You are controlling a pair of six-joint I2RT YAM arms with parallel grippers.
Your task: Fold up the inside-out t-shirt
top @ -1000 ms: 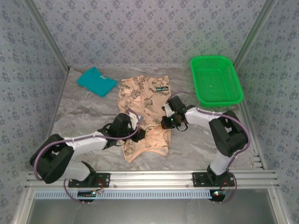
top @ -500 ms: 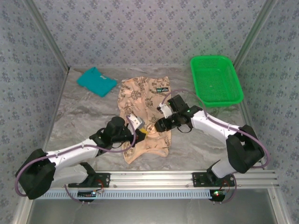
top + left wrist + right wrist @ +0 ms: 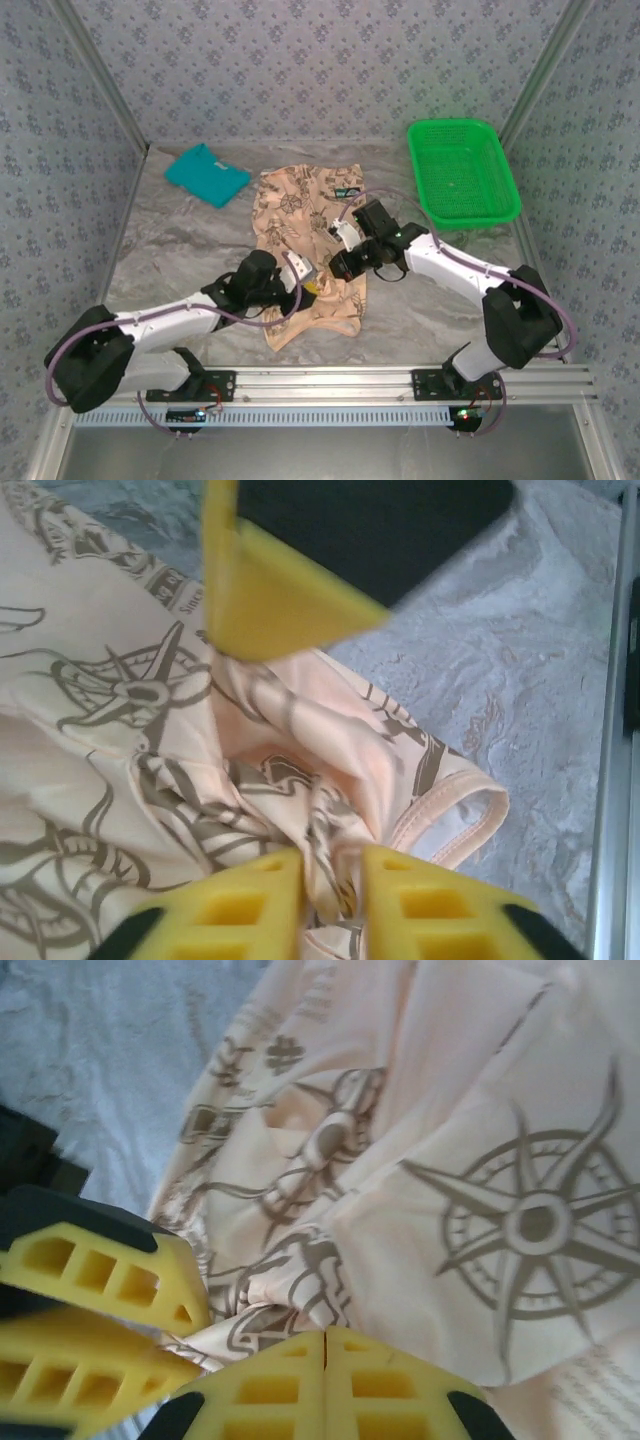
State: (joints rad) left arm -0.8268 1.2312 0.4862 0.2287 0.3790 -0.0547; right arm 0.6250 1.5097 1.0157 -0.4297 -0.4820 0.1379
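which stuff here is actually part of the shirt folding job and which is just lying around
Part of the job:
- inside-out t-shirt
- left pincer, cloth in its gap
- right pincer, shut and empty over the shirt

Just lying about:
- teal folded shirt, far left
- green basket, far right

On the table (image 3: 190, 250) the t-shirt (image 3: 300, 210) lies centre, a folded shirt (image 3: 206, 174) back-left of it, a basket (image 3: 465, 180) back-right.

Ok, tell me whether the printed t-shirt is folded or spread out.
Spread, not folded: the t-shirt lies full length on the table, bunched only where the left gripper meets it.
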